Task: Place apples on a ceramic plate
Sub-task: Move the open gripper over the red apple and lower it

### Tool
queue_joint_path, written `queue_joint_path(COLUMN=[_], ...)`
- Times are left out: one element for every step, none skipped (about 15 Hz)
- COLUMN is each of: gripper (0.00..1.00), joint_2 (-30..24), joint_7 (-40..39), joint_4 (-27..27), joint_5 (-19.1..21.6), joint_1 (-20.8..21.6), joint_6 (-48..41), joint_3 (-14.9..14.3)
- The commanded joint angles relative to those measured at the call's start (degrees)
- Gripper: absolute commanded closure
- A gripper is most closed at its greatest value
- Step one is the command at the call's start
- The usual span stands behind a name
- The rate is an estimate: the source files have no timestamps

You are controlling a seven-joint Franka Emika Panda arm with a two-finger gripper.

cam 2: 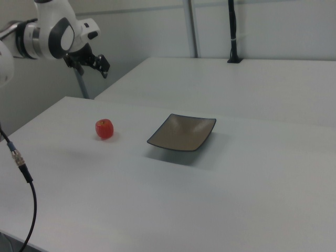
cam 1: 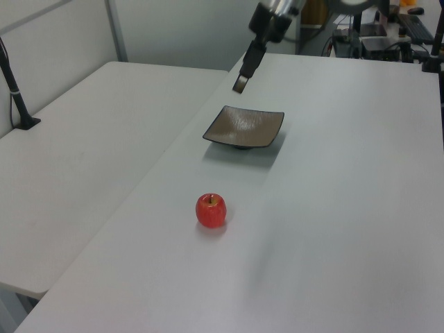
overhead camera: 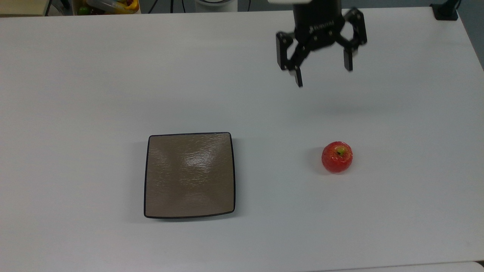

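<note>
One white table (overhead camera: 113, 75) carries everything; a second white table (cam 1: 76, 159) sits beside it in the left view. One arm (cam 2: 50, 34), mine, white with a black pincer (overhead camera: 323, 73) hanging in the air above the table's far part in the top view, fingers (overhead camera: 298, 77) spread wide apart, nothing between them. One ceramic plate (overhead camera: 189, 175), square, taupe-brown, thin black rim, flat on the table, nothing on it. One apple (overhead camera: 337, 157), small, red, yellow-green patch at the stem, upright on the bare table, well apart from the plate, off to the top view's right of it. Pincer is well above and apart from the apple, touching nothing. One black cable (cam 2: 21, 168) hangs at the right view's left edge. One black clamp post (cam 1: 15, 90) stands on the second table.
</note>
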Motion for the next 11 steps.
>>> queue_joint_path(gripper=[0.0,0.0,0.0,0.0,0.0,0.0,0.0,0.0,0.0,0.0,0.0], joint_2=[7.7,9.0,10.2,11.3,12.4,14.5,15.5,16.6,17.7,19.6,20.8], joint_7=[6.7,8.8,11.0,12.5,13.2,14.0,15.0,16.6,18.1,19.1,19.2], joint_4=[3.4,3.5,3.5,3.5,3.5,3.6,3.6,3.6,3.6,3.6,4.3], joint_5=[-8.2,-9.7,-11.0,-12.2,-13.3,-15.4,-17.0,-18.1,-18.7,-19.2,-19.3], joint_1=[4.9,5.5,6.1,6.5,7.0,7.7,7.9,8.4,9.4,10.3,10.8], joint_6=[5.1,6.5,8.6,10.3,11.2,12.6,13.9,15.2,16.5,18.7,19.6], joint_3=[-0.9,-0.9,-0.9,-1.0,-1.0,-1.1,-1.3,-1.7,-2.6,-4.2,-4.5])
